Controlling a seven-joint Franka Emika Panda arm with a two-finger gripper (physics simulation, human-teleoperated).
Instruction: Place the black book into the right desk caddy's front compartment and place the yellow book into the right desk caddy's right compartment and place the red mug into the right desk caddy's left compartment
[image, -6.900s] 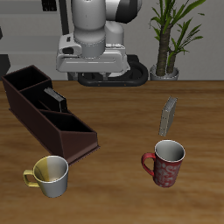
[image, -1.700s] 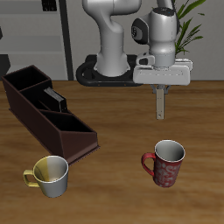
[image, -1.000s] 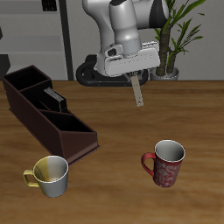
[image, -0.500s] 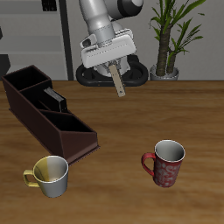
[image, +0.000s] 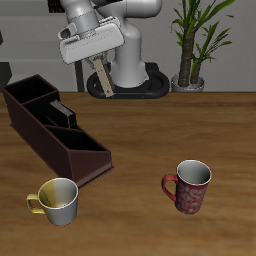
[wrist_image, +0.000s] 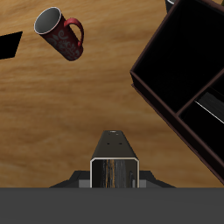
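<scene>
High over the table's back edge, gripper (image: 99, 68) is clamped on the yellow book (image: 101, 78), a thin flat grey-tan slab hanging tilted, off the wood-grain surface (image: 150, 140). One right desk caddy (image: 55, 130), a long dark maroon box with dividers and sloped walls, holds the black book (image: 63, 110) in its narrow middle section. Two mugs: speckled red mug (image: 188, 185) near the front edge, cream mug (image: 56, 200) with a yellow handle just in front of the caddy's low end.
</scene>
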